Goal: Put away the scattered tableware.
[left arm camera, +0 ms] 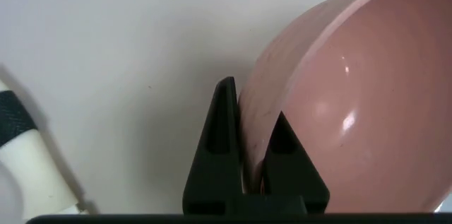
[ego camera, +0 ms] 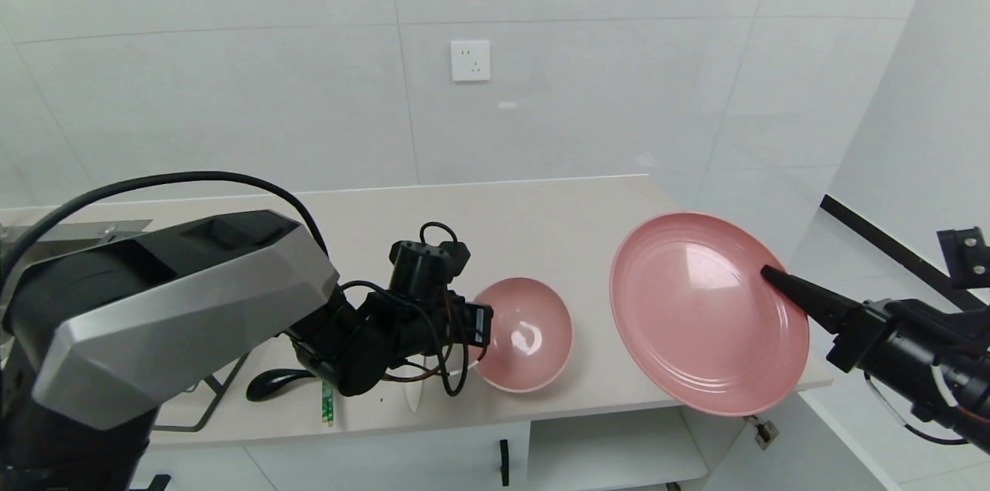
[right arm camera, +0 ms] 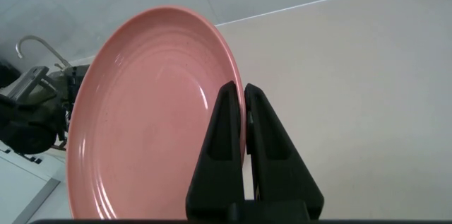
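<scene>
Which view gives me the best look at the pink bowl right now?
The head view: it shows nearly the whole pink bowl, tilted at the counter's front, with the left gripper at its rim. The left wrist view shows just a close part of its wall, pinched between the fingers.

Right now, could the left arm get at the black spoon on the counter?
Probably not yet. The left gripper is shut on the rim of the pink bowl, so it has no free jaws. The black spoon lies uncovered on the counter near that arm, so reach itself looks fine.
</scene>
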Controlling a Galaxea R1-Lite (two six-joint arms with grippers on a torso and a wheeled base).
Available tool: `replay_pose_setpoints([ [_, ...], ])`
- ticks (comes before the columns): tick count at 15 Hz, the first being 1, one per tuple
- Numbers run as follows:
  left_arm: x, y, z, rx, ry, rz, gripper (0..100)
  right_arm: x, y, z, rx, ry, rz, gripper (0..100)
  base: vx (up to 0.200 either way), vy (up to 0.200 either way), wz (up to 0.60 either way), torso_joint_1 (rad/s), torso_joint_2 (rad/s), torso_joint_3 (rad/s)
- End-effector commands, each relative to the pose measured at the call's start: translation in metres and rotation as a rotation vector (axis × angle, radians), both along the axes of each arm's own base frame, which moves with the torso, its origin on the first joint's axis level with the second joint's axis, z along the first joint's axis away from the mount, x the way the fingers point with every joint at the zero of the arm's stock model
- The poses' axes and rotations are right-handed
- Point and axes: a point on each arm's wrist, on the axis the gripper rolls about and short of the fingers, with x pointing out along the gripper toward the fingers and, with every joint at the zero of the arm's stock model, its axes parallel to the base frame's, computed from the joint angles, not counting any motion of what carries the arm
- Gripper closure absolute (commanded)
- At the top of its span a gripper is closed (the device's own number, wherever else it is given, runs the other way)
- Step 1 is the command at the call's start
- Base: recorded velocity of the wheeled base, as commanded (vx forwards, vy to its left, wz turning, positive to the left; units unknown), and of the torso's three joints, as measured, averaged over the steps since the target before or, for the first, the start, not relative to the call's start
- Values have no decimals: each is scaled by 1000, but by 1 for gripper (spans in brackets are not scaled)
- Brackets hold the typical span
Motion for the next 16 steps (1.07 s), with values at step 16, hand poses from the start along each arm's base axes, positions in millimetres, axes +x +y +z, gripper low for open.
replay_pose_setpoints([
  [16, -144, 101, 136, -194, -318, 46, 100, 21, 5, 26, -27, -172, -7, 100, 0, 0, 0, 0, 0, 0],
])
